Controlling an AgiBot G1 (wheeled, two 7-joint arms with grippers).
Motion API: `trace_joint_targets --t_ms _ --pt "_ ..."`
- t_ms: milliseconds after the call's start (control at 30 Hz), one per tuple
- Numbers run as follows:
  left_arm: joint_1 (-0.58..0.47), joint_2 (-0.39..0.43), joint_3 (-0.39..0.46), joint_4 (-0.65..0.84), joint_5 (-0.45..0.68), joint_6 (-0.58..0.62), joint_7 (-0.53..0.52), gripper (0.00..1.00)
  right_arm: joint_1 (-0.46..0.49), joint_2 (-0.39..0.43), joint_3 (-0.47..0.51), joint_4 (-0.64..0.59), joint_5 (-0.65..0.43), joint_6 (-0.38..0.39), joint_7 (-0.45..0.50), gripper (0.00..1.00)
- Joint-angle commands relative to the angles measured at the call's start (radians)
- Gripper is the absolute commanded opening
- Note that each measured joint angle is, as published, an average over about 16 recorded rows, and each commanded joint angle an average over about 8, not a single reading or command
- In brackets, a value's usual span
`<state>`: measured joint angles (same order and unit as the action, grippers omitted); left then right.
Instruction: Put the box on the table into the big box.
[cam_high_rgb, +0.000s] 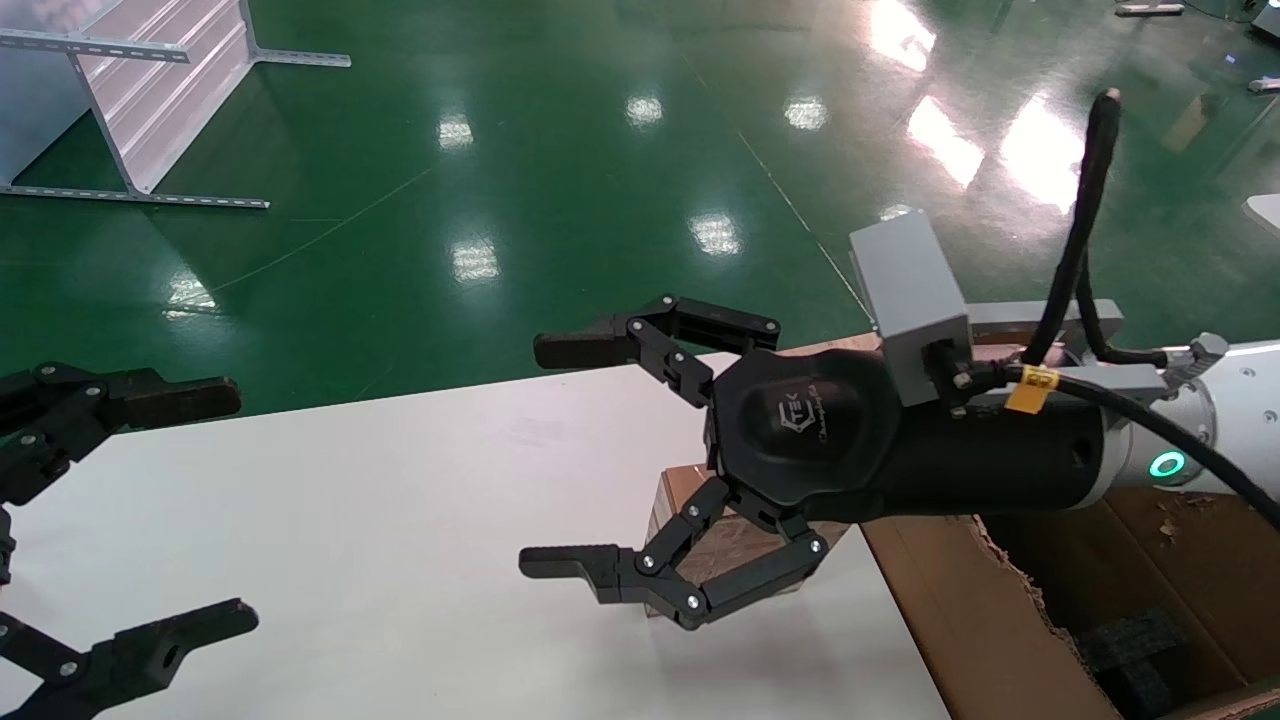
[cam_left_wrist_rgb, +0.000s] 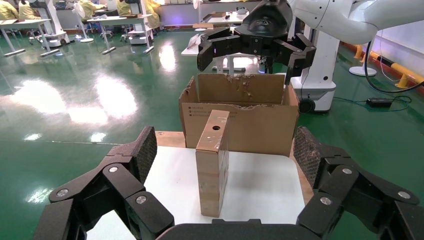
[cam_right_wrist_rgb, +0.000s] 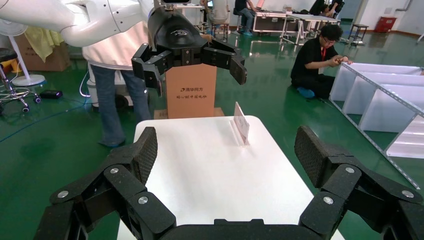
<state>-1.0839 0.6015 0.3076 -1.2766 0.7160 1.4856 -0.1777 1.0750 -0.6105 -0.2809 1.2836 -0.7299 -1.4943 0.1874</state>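
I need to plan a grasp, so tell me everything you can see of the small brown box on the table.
The box is a slim brown cardboard slab standing upright on a narrow edge on the white table. A round hole marks its upper narrow face, and its tall side shows pale scuffs. It stands just in front of the big box, apparently apart from it. Neither gripper touches it; the open right gripper hangs above.

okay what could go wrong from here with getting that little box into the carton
1. The box stands upright on a narrow edge on the table; a nudge from the right gripper, hanging above it with jaws open, could tip it.
2. It stands close to the big box, so a jaw may catch the carton's ragged wall.
3. The left gripper hangs open over the table's other end and could get in the way if either arm swings across.
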Motion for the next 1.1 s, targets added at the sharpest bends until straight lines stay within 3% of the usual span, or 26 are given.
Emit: trace_joint_targets --t_ms 33,733,967,1000,1100 --pt "0.000 0.000 0.000 0.000 0.000 0.000 0.000 1.00 0.000 0.000 0.000 0.000 0.000 0.000 0.000 1.00" --pt "0.000 0.000 0.000 0.000 0.000 0.000 0.000 1.00 0.000 0.000 0.000 0.000 -0.001 0.000 0.000 1.00" --pt "0.000 0.000 0.000 0.000 0.000 0.000 0.000 1.00 0.004 0.021 -0.007 -0.007 -0.048 0.012 -0.008 1.00" --pt "0.000 0.000 0.000 0.000 0.000 0.000 0.000 0.99 0.006 0.027 -0.009 -0.009 -0.060 0.015 -0.009 1.00" --pt "0.000 0.000 0.000 0.001 0.000 0.000 0.000 0.76 0.013 0.044 -0.015 -0.022 -0.095 0.023 -0.009 1.00"
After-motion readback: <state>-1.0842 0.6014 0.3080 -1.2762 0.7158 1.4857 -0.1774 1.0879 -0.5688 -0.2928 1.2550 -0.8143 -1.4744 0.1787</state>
